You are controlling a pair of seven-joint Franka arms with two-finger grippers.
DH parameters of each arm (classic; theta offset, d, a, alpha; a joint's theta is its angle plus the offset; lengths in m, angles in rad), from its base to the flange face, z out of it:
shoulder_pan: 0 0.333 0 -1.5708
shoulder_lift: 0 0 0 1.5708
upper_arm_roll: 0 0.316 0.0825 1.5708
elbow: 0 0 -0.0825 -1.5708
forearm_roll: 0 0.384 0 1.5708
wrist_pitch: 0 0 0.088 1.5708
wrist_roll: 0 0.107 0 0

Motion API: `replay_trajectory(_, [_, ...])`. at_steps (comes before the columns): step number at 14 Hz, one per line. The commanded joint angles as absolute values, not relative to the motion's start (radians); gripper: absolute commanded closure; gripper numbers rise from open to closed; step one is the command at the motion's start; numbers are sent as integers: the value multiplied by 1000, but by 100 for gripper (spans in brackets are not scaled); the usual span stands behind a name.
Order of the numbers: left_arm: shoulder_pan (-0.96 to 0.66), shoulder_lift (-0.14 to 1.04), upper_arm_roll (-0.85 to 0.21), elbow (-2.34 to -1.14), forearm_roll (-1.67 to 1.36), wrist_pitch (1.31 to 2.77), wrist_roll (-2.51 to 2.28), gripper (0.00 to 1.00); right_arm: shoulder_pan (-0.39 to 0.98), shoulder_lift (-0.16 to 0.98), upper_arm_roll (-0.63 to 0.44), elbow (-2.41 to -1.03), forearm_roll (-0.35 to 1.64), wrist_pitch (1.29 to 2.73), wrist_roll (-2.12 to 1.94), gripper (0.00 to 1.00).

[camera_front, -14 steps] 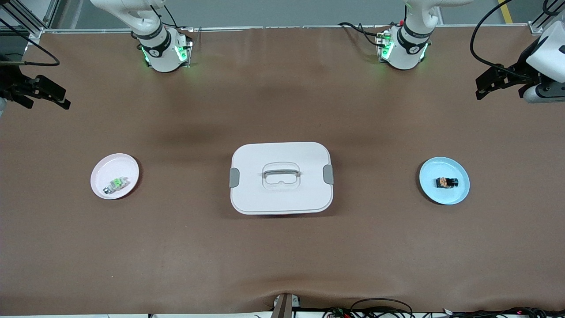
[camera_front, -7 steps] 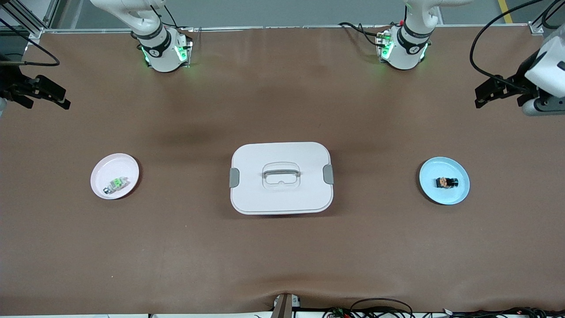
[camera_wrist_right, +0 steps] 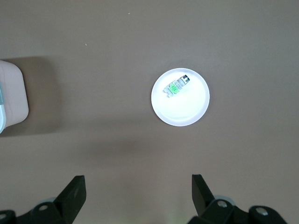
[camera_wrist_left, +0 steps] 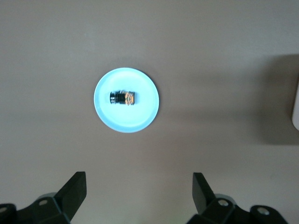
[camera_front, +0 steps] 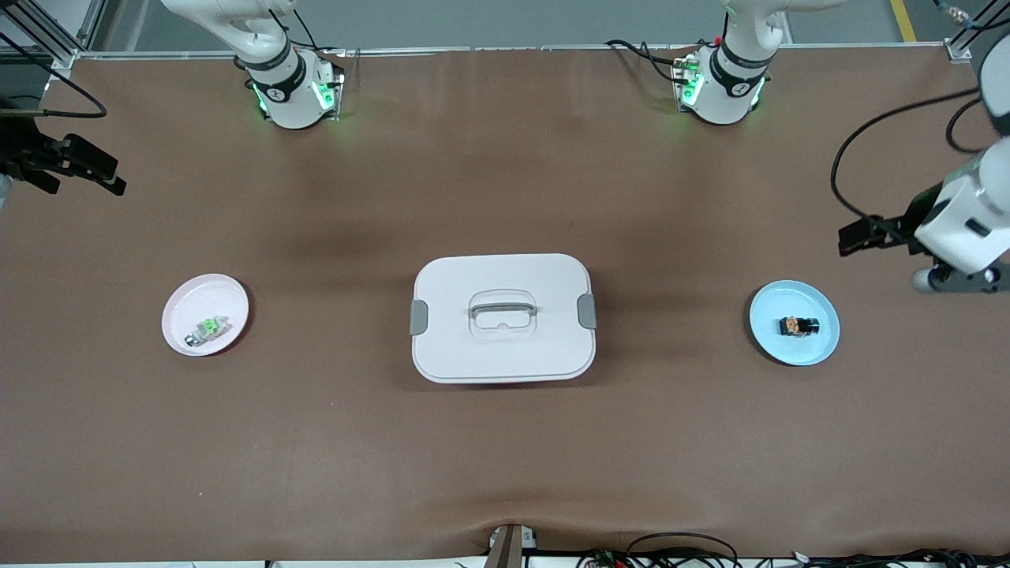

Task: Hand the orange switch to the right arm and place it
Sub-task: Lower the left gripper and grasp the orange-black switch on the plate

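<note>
The orange switch [camera_front: 799,326] lies on its side in the middle of the blue plate [camera_front: 821,348], toward the left arm's end of the worktop [camera_front: 505,457]. In the front view its long axis runs from 9 o'clock to 3 o'clock, the orange-tan part at the middle and a black end toward 3 o'clock.

The left gripper [camera_front: 856,237] hangs over bare worktop just off the plate's rim, and from it the switch lies toward about 7 o'clock in the front view. Its fingers [camera_wrist_left: 74,191] stand wide apart with nothing between them, and in the left wrist view the plate [camera_wrist_left: 103,116] sits clear of them. This arm is much the nearer one, so the pick looks to be its job; the fingers should close across the switch's short width.

The right gripper [camera_front: 83,167] waits over the right arm's end of the worktop, fingers [camera_wrist_right: 74,189] spread and empty, well apart from the switch. Below it sits the pink plate [camera_front: 180,304] with the green-topped piece [camera_front: 207,329]. A white lidded box [camera_front: 503,317] stands between the two plates.
</note>
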State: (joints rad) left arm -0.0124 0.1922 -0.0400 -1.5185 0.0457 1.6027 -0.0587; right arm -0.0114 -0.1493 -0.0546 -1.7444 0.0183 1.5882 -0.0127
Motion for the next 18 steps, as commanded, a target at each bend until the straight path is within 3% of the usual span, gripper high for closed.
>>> replay_trajectory(1, [-5, 201, -40, -1610, 66, 1725, -43, 0, -25, -147, -43, -1732, 11, 1577, -11, 0])
replay_trajectory(15, [75, 221, -43, -2051, 155, 2346, -14, 0, -21, -146, -43, -1710, 3, 1575, -6, 0])
replay_trajectory(18, [83, 261, -44, -2083, 187, 2417, -15, 0, -26, -146, -44, -1706, 3, 1575, -11, 0])
